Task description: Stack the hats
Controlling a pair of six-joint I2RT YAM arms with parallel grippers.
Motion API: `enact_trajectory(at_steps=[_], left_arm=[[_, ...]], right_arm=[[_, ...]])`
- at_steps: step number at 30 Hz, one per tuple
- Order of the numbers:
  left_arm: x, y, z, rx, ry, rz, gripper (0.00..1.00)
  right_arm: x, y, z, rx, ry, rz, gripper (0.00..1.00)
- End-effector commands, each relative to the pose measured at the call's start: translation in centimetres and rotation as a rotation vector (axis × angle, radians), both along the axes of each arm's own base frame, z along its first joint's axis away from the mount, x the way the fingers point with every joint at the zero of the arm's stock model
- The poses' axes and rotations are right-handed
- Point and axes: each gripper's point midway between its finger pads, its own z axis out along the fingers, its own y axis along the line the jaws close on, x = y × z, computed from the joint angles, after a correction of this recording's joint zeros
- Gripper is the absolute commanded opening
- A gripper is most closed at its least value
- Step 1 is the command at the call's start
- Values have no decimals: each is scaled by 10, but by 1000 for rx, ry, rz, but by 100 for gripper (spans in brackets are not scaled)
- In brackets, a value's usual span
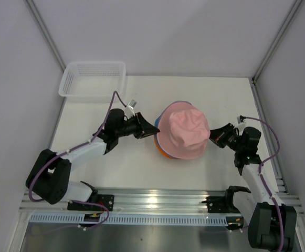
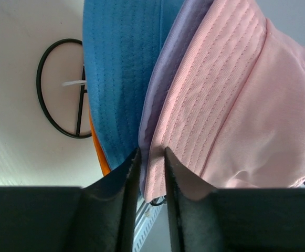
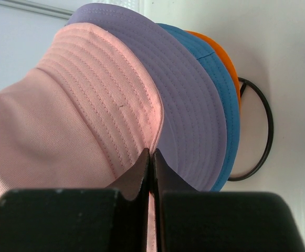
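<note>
Four hats sit stacked at mid-table, the pale pink hat [image 1: 183, 131] on top. Its brim lies over the lavender hat [image 3: 178, 94], the blue hat [image 3: 223, 100] and the orange hat [image 3: 220, 55]. My left gripper [image 1: 155, 128] is at the stack's left side. In the left wrist view its jaws [image 2: 151, 153] stand narrowly open, with the pink brim [image 2: 236, 105] and lavender brim [image 2: 160, 89] edges between the fingers. The blue hat [image 2: 121, 68] lies just outside them. My right gripper [image 1: 211, 137] is at the right side, shut [image 3: 151, 152] on the pink brim [image 3: 89, 105].
A thin black wire stand [image 2: 52, 113] shows under the stack, also in the right wrist view as a ring [image 3: 267, 131]. A white mesh basket [image 1: 92, 79] stands at the back left corner. Walls enclose the table on three sides.
</note>
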Motion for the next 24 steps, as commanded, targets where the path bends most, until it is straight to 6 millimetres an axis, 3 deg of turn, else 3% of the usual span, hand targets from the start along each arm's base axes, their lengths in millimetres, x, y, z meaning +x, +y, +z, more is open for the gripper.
enact_trajectory(at_steps=[1,3,7,10,11,15,18,24], left_arm=[[0,-15,34,-65,-115,-74,30],[-2,-17,30,-64,-109,-86,39],[-3,-23,30,-84,-111,-112,42],[-2,-23,26,-73,-98,-108,17],[1,-23,25,-64,-100,-96,1],[10,-13,13,8,-73,-10,1],[17,9,-13,174,26,108,1],[19,33,-41,330,91,206,1]], right_arm=[[-1,1,-6,-22,-4,10,0],[-1,2,-8,-23,-1,12,0],[0,2,-8,-24,3,11,0],[0,2,-7,-27,-2,12,0],[-1,2,-9,-31,6,12,0],[0,-4,-23,-71,48,-18,0],[-1,-11,-45,-130,100,-52,0],[3,-20,-78,-197,164,-73,0]])
